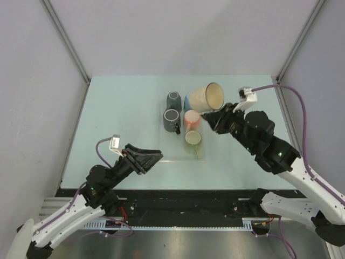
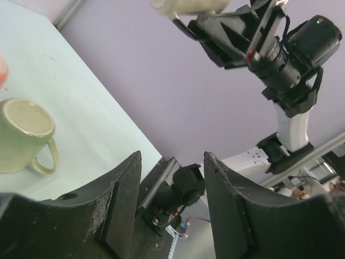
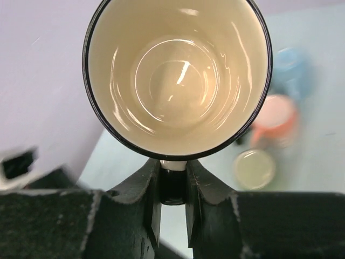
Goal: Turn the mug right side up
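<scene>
The mug [image 1: 207,97] is cream with a dark rim and a black handle. It hangs above the back of the table, tipped on its side with the mouth facing right and up. My right gripper [image 1: 209,117] is shut on its handle. The right wrist view looks straight into the mug [image 3: 178,75], with the gripper [image 3: 173,186] pinching the handle just below the rim. My left gripper [image 1: 155,157] hovers near the front left, open and holding nothing. In the left wrist view, the left gripper [image 2: 172,162] has only air between its jaws, and the mug [image 2: 186,5] shows at the top edge.
Below the held mug stands a cluster of other mugs: two dark grey ones [image 1: 173,99] [image 1: 172,119], a blue one [image 1: 187,102], an orange one [image 1: 192,119] and a pale green one [image 1: 193,138], also seen as [image 2: 24,135]. Grey walls enclose the table [image 1: 124,124].
</scene>
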You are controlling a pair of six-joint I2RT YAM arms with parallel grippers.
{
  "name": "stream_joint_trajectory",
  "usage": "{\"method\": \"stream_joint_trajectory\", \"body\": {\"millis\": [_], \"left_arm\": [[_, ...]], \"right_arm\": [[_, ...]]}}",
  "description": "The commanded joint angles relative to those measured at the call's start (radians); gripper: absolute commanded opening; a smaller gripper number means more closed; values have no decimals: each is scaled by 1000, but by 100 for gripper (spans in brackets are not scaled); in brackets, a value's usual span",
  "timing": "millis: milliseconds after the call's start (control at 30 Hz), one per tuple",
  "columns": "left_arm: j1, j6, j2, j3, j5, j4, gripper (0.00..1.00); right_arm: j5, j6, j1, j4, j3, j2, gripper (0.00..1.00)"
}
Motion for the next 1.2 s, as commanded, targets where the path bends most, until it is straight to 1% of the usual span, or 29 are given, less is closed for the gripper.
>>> {"method": "stream_joint_trajectory", "body": {"millis": [0,33,67,100,133,167,233,300,333,367,467,533,567,700,767,800,900,933,1033,1167], "left_arm": [[1,70,-81,80,-86,-194,54],[1,75,-91,89,-122,-226,55],[1,85,-93,111,-130,-258,55],[1,90,-93,122,-149,-321,55],[1,93,-90,145,-156,-350,55],[1,96,-91,154,-163,-384,55],[1,101,-90,181,-186,-453,54],[1,104,-93,194,-203,-507,54],[1,108,-96,201,-212,-518,54],[1,113,-105,203,-219,-539,54],[1,115,-116,206,-256,-576,54],[1,121,-117,200,-268,-587,54],[1,121,-119,200,-272,-598,54],[1,128,-102,192,-284,-616,54],[1,138,-88,192,-288,-627,54],[1,139,-85,194,-292,-631,54],[1,154,-68,195,-299,-642,53],[1,160,-62,195,-305,-642,53],[1,164,-58,182,-331,-636,53],[1,165,-21,160,-342,-592,53]], "right_arm": [[376,-128,-108,-174,176,109,0],[388,-133,-189,-194,211,137,0],[389,-139,-229,-211,223,160,0],[400,-154,-266,-204,228,203,0],[400,-157,-350,-196,239,221,0],[374,-161,-389,-179,245,243,0],[372,-180,-490,-152,263,312,0],[352,-184,-553,-130,291,362,0],[349,-179,-576,-124,320,419,0],[334,-176,-626,-125,338,447,0],[323,-176,-699,-127,407,572,0],[320,-185,-725,-131,447,634,0],[323,-199,-748,-133,482,698,0],[303,-202,-811,-142,574,844,0],[309,-216,-826,-136,605,898,0],[311,-231,-838,-130,627,951,0],[273,-236,-854,-90,644,1039,0],[257,-228,-890,-89,674,1066,0],[237,-233,-895,-92,725,1154,0],[237,-227,-895,-73,728,1197,0]]}}
